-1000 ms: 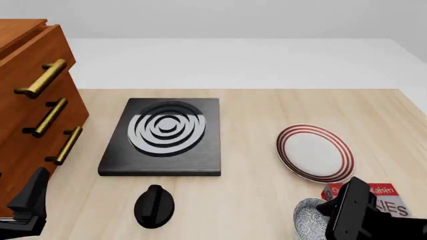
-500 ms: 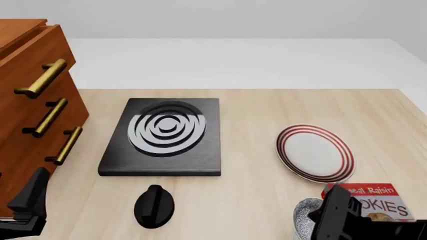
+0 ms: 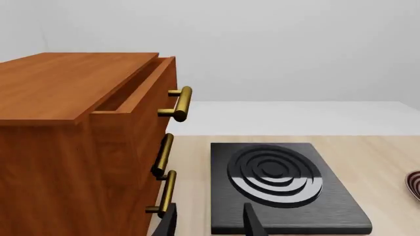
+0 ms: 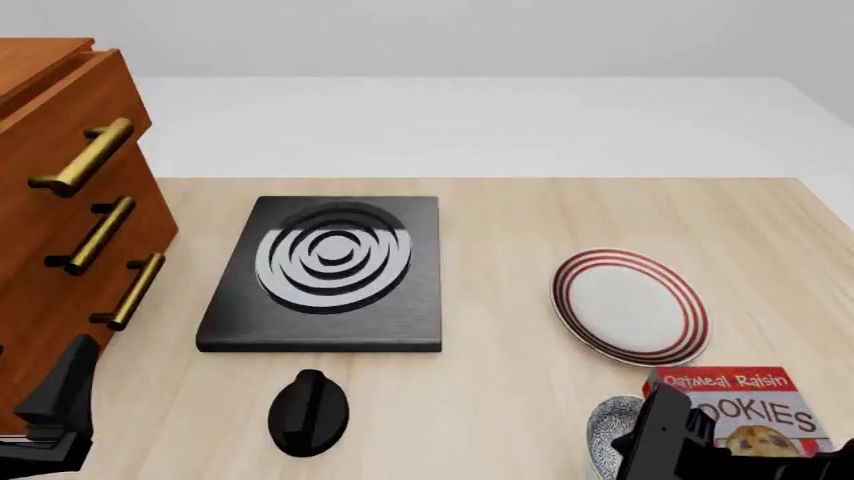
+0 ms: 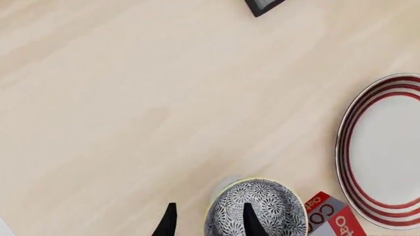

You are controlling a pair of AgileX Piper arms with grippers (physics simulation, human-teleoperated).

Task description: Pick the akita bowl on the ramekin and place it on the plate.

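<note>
A: Change over the last second, front view? Location of the akita bowl?

B: Right arm dropped lower and pulled back toward the near edge. Uncovered the cookie box almost fully; label now readable. Bowl unmoved: at 5 o'clock on the table, just beside the box, which lies at its 3 o'clock. Plate at 12 o'clock from the bowl, near but not touching, nothing on it.

A: Still seated on the ramekin?

B: Judged yes. Only a pale sliver of white rim showing from under the speckled bowl in the right wrist view; rest hidden.

A: State of the right gripper?

B: Spread wide, nothing held. One fingertip over the bowl's inside, the other outside the rim, so straddling the wall. Contact not confirmed.

A: Left gripper?

B: Parked at 8 o'clock, by the wooden drawer cabinet. Fingers apart, empty. No movement seen. Black burner plate ahead of it, black knob at 6 o'clock of that.

A: Meaning for the task?

B: Descent reads as approach to a rim pinch. Pick not yet made. Next, probably: lower a little further, close on the wall, lift clear of the ramekin, carry toward 12 o'clock. Risk: dragging the ramekin up or nudging the box.
</note>
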